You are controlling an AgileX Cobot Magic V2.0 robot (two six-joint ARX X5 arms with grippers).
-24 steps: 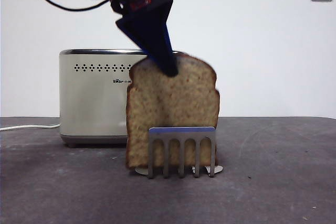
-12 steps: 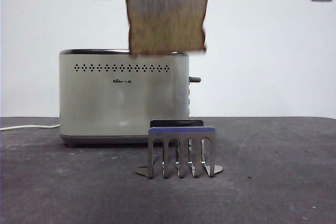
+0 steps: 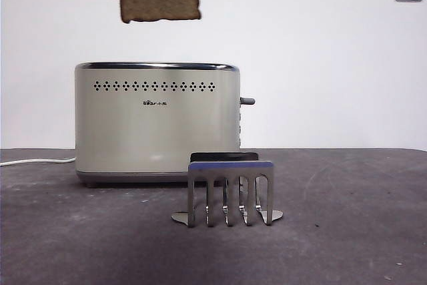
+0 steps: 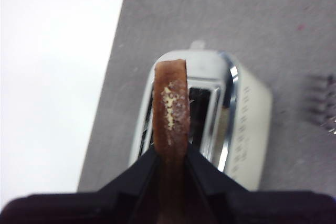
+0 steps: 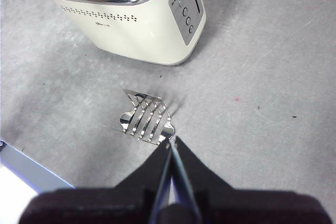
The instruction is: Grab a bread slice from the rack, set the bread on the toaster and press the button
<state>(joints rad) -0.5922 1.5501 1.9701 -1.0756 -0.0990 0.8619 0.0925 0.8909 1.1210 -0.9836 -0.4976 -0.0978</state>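
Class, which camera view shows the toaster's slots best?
The left wrist view: it looks down into the toaster, its slots open beneath the slice of bread in the left gripper. The right wrist view cuts them off; the front view shows only its side.

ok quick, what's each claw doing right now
Left claw: closed on the slice of bread, held in the air above the toaster.
Right claw: closed, holding nothing, above the table near the rack.
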